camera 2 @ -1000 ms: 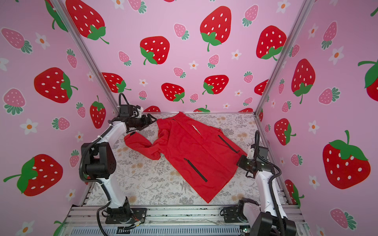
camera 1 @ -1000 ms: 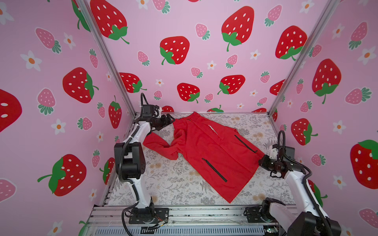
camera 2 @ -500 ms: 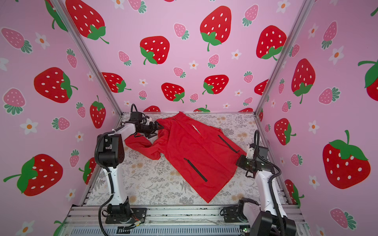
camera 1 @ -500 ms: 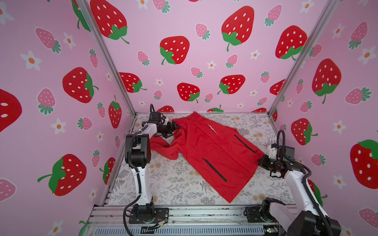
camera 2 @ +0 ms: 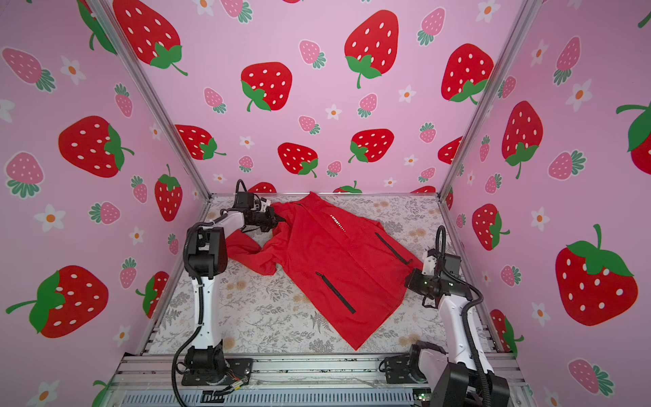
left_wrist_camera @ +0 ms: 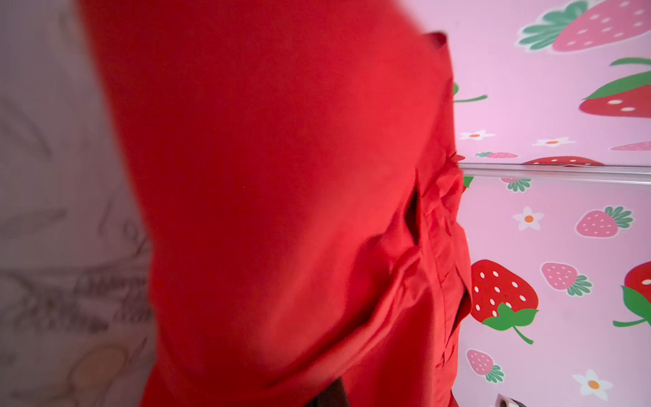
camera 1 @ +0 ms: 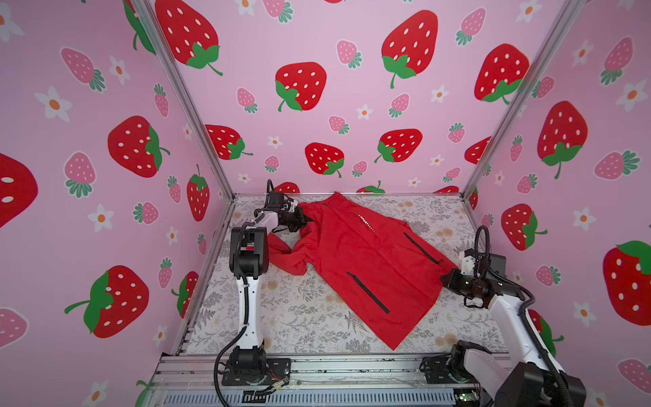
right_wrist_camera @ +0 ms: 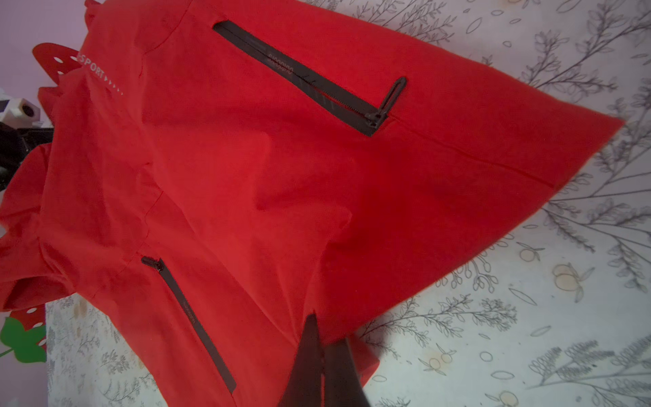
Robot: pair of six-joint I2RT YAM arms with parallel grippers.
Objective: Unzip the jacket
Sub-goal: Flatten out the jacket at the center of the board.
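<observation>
Left hand: my left hand [camera 1: 302, 221] was clamped shut at the collar end of the jacket [camera 1: 352, 253]. Red cloth filled its wrist view, so I judged it held fabric rather than a zipper pull.
Right hand: my right hand [camera 1: 448, 279] was pinched closed on the hem edge, its dark fingers [right_wrist_camera: 306, 363] meeting over red cloth.
Jacket: it lay front-up and diagonal on the floral bench [camera 1: 299, 317], collar toward the far wall, with one sleeve [camera 1: 285, 257] folded beside my left arm.
Zippers: both black pocket zippers [camera 1: 368, 292] showed plainly. I could not make out the front zipper's pull in any view.
Stage: I judged both ends anchored and the unzipping not yet begun.
Risk, slack: if I pulled my hands apart unevenly, the thin cloth could slide out of either pinch and bunch up.
Risk, wrong target: with the pull hidden, I could have seized a pocket slider or a plain fold.
Risk, drag: tugging from the collar could have hauled the whole jacket across the bench instead of opening it.
</observation>
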